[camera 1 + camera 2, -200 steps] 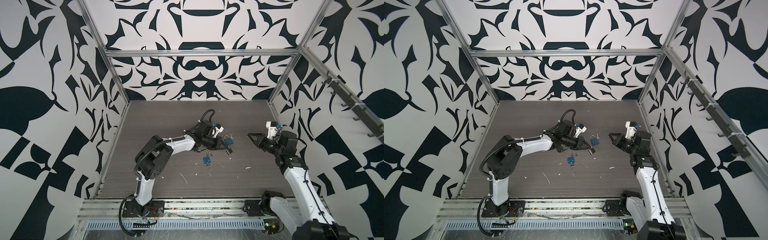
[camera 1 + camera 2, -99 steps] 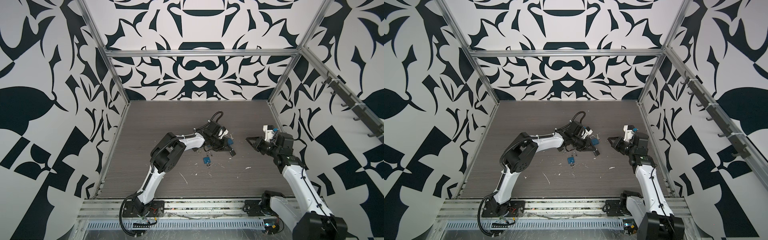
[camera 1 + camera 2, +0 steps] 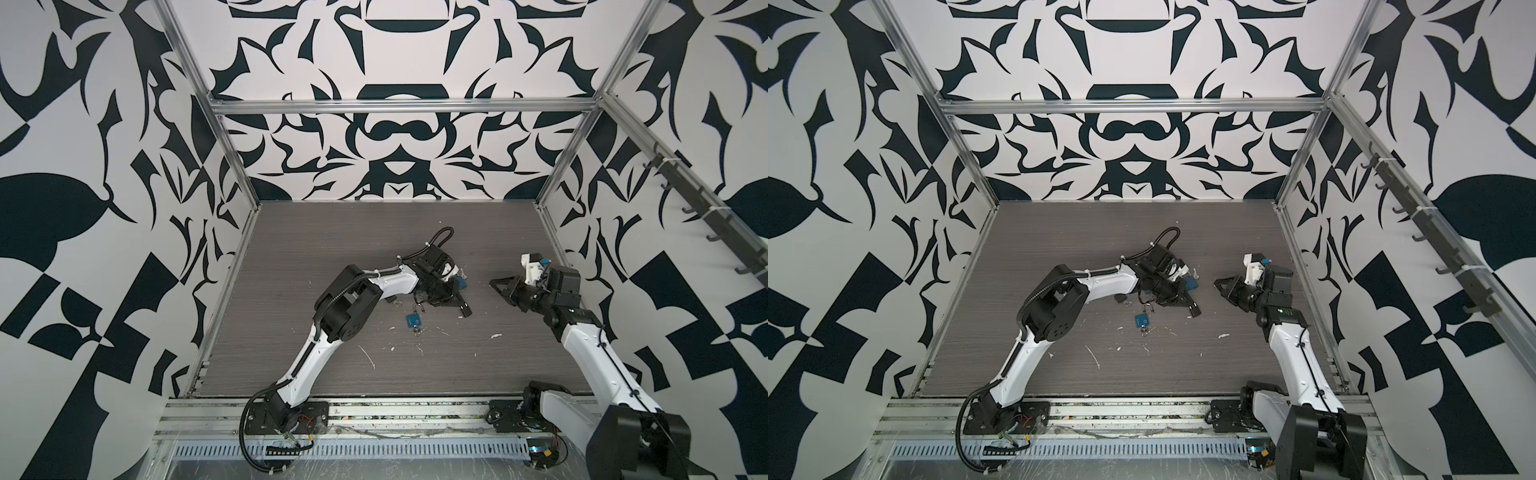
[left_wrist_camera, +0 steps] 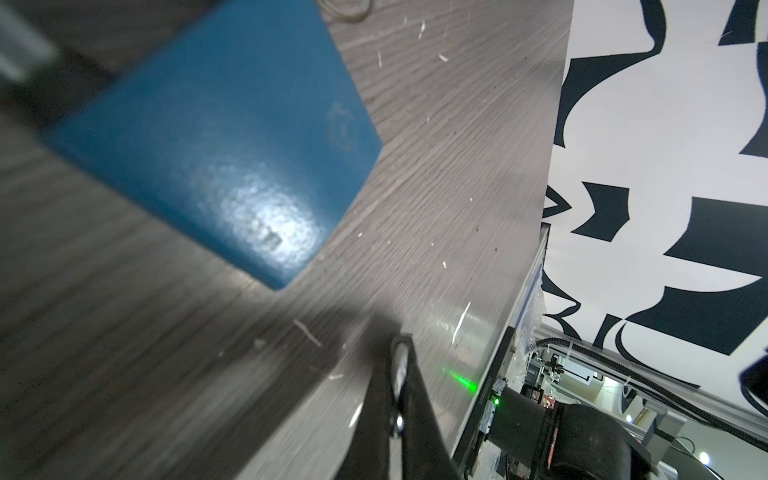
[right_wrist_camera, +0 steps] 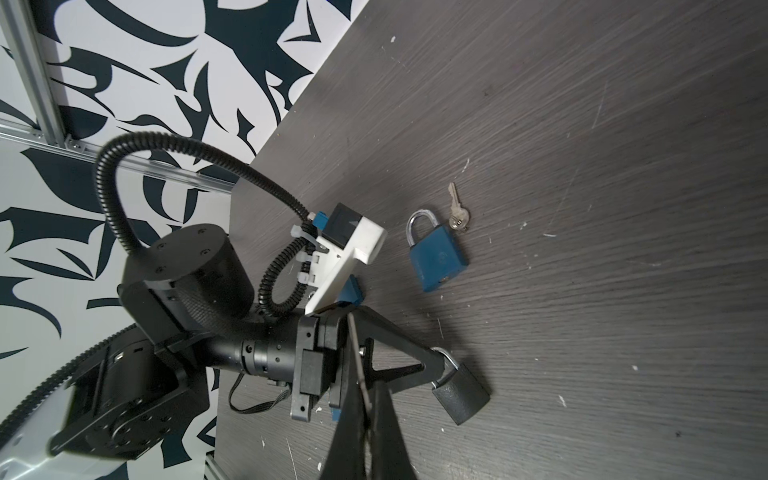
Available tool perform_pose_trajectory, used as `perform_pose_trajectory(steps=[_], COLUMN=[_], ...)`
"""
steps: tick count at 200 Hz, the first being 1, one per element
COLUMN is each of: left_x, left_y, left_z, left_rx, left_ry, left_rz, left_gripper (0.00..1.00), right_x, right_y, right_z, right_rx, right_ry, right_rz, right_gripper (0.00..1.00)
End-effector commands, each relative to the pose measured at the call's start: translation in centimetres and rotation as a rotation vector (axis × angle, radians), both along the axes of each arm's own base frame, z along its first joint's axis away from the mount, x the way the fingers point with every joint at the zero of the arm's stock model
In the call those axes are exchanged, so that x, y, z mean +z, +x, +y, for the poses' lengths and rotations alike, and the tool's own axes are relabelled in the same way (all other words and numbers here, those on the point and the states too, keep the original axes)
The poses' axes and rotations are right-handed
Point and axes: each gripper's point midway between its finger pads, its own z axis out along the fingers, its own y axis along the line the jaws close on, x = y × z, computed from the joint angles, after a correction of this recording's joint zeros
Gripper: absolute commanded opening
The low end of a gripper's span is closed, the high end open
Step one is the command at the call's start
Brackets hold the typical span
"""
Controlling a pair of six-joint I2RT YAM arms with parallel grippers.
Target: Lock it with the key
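Note:
My left gripper (image 3: 458,303) lies low over the table's middle, shut on the silver shackle of a black padlock (image 5: 459,392) that rests at its tip (image 5: 436,361). In the left wrist view its fingers (image 4: 386,399) are pressed together. A blue padlock (image 5: 436,253) lies just beyond it, with a small silver key (image 5: 457,212) beside the shackle. It fills the upper left of the left wrist view (image 4: 216,137). Another blue padlock (image 3: 413,320) lies nearer the front in both top views, with keys (image 3: 417,331) at its base. My right gripper (image 3: 494,283) hovers to the right, shut and holding a key.
White scraps (image 3: 368,357) litter the dark wood table (image 3: 332,249). Patterned walls with aluminium posts (image 3: 552,187) close in three sides. A metal rail (image 3: 374,409) runs along the front edge, by both arm bases.
The left arm's elbow has swung to the right and its gripper has slid a little right and forward. The right gripper has come down slightly.

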Motion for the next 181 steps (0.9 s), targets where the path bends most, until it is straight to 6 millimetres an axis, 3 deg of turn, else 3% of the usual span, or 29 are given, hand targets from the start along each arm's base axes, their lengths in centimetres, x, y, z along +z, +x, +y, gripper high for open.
perform_pose_trajectory(steps=[1, 55, 130, 181], left_x=[-1.3, -1.3, 1.7, 6.6], left_y=[-0.2, 0.1, 1.2, 3.5], left_z=[0.1, 0.4, 1.5, 3.8], left_rx=[-0.004, 0.012, 0.048, 0.153], left_ry=[0.049, 0.069, 0.050, -0.071], left_rz=[0.015, 0.003, -0.068, -0.135], left_gripper=[0.12, 0.34, 0.38, 0.38], right_x=[-0.4, -2.5, -5.4, -7.3], right_y=[0.1, 0.0, 0.0, 0.7], right_z=[-0.2, 0.0, 1.4, 1.8], right_rx=[0.008, 0.011, 0.076, 0.105], right_ry=[-0.024, -0.026, -0.154, -0.220], right_rz=[-0.013, 0.050, 0.129, 0.182], right_gripper=[0.00, 0.00, 0.00, 0.00])
